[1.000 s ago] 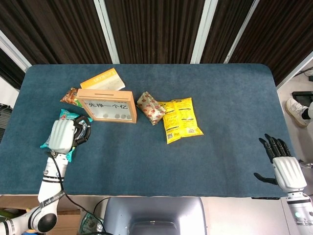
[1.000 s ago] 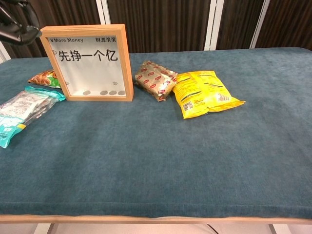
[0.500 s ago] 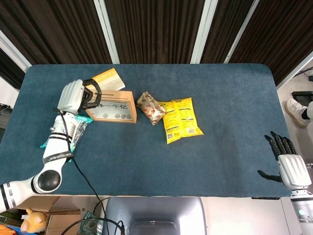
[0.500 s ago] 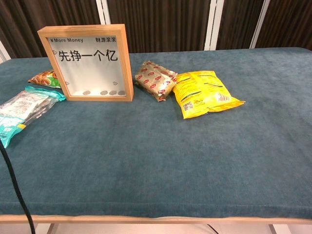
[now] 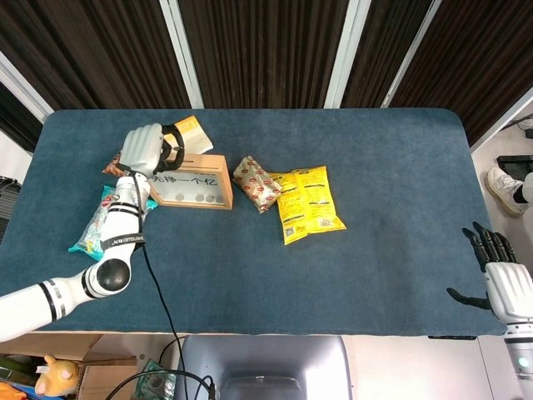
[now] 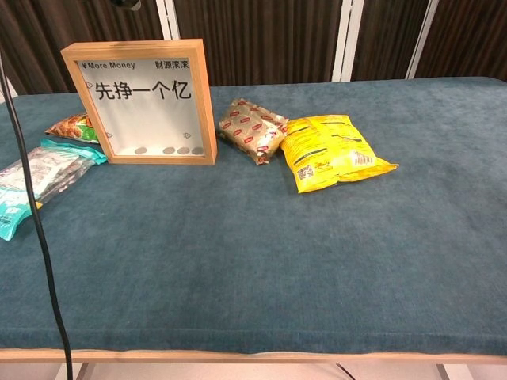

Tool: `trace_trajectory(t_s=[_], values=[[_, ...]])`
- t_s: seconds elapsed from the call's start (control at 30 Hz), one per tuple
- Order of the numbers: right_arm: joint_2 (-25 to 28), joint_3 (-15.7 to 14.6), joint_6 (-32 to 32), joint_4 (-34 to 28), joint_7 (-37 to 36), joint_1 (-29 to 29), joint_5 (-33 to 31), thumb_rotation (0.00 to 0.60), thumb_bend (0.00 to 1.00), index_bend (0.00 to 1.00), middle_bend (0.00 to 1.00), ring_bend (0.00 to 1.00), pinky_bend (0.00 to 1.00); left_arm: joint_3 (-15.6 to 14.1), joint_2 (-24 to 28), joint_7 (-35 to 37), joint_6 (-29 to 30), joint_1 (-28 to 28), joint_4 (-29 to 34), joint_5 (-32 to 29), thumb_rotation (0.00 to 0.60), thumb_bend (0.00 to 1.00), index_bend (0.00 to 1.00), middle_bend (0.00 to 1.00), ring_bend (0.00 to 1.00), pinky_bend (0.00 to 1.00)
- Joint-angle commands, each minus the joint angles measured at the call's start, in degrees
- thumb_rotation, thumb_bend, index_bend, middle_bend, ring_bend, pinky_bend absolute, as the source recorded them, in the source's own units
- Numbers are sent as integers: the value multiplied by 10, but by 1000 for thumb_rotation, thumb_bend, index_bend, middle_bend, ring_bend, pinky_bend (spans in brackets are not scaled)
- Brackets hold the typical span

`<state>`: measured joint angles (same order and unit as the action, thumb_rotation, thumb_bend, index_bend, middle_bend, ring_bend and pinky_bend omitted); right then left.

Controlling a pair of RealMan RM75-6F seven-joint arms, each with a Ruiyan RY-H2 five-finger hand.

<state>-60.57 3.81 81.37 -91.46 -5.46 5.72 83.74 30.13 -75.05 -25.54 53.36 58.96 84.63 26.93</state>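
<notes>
My left hand [image 5: 148, 150] hovers over the left top end of the wooden money-box frame [image 5: 181, 179], its dark fingers [image 5: 171, 152] curled inward toward the frame's top slot. Whether anything small sits between them is hidden. In the chest view the frame [image 6: 142, 101] stands upright with coins along its bottom, and only a dark tip of that hand shows at the top edge. My right hand [image 5: 504, 283] hangs past the table's right front corner with fingers spread and nothing in it.
An orange packet [image 5: 187, 133] lies behind the frame and a brown snack bag [image 5: 117, 164] to its left. A teal bag [image 5: 100, 221] lies under my left forearm. A gold-red pack [image 5: 256, 183] and a yellow bag [image 5: 308, 202] sit mid-table. A black cable [image 6: 36, 222] hangs at the left.
My left hand rose from the teal bag and travelled back and right, ending over the frame's left top end. My right hand drifted slightly to the right.
</notes>
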Motion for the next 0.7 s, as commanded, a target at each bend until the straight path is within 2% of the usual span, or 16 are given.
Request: trace_trajectory(t_s=[0.03,0.7], values=[[1,-1,0,-1,1,-1,0,600,177,0,0,0,0,-6,-4,6,-7,6,-11,-1,600,670,714,1000,1000,1000],[6,0,11,-2,-12,-7,5,600,178,0,0,0,0,-48,-28,19,-30,33,-69,-20,600,638,718,1000,1000,1000]])
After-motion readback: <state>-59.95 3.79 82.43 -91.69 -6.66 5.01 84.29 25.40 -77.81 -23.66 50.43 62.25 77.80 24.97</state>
